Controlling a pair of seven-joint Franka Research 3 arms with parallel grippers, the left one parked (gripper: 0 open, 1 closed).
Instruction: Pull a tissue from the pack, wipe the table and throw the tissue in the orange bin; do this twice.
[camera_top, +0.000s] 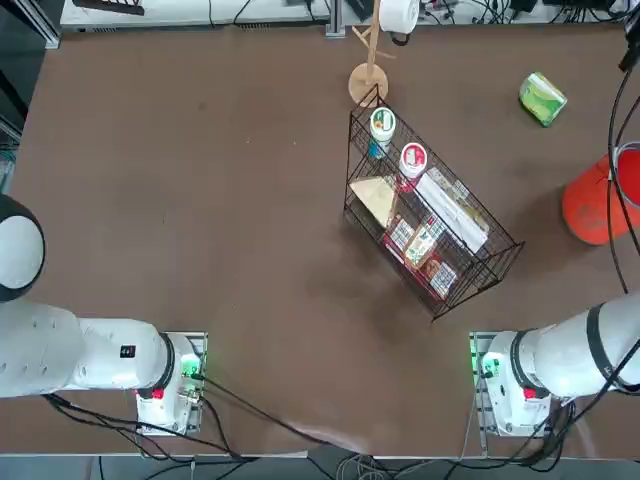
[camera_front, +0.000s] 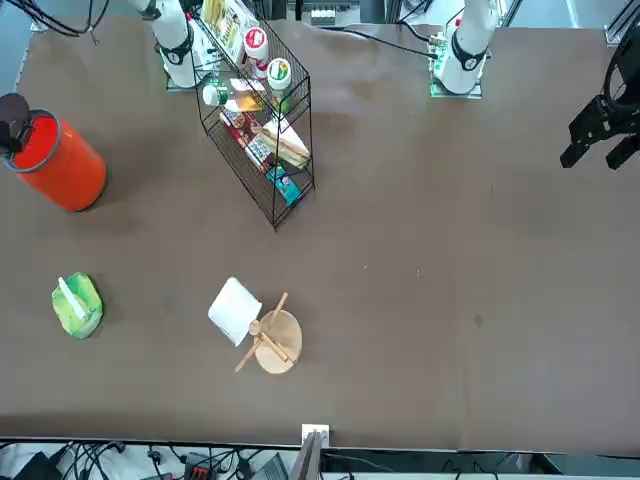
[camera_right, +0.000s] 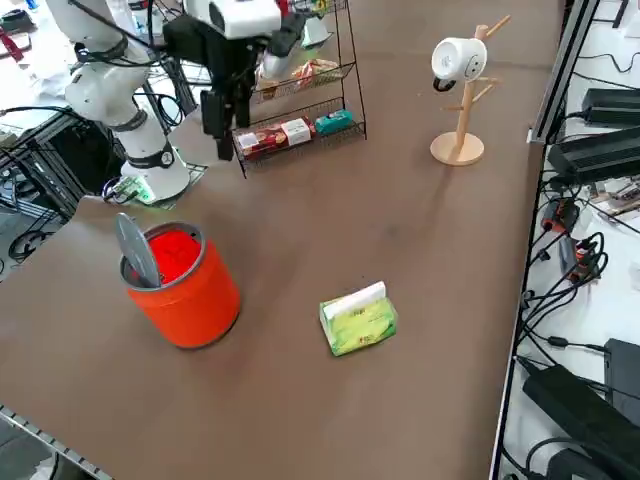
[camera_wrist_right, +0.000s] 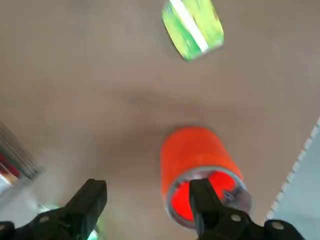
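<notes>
**Right gripper empty, up in the air near the orange bin**

I see the right gripper (camera_wrist_right: 145, 200) with its two black fingers (camera_wrist_right: 90, 200) spread wide apart and nothing between them. In my wrist view the orange bin (camera_wrist_right: 197, 155) sits on the table below them, and the green tissue pack (camera_wrist_right: 192, 27) lies beyond it. From the right side camera, the gripper (camera_right: 222, 115) hangs above the table (camera_right: 400, 200), fingers pointing down, in front of the black wire rack (camera_right: 300, 125) and clear of everything. The bin (camera_right: 185, 280) stands upright near the table's right edge, with a grey flap sticking up inside its rim. The pack (camera_right: 358, 318) rests on the table apart from the bin, a white tissue showing at its top. Farther off stands a wooden stand (camera_right: 460, 100) with a white mug (camera_right: 455, 60).
</notes>
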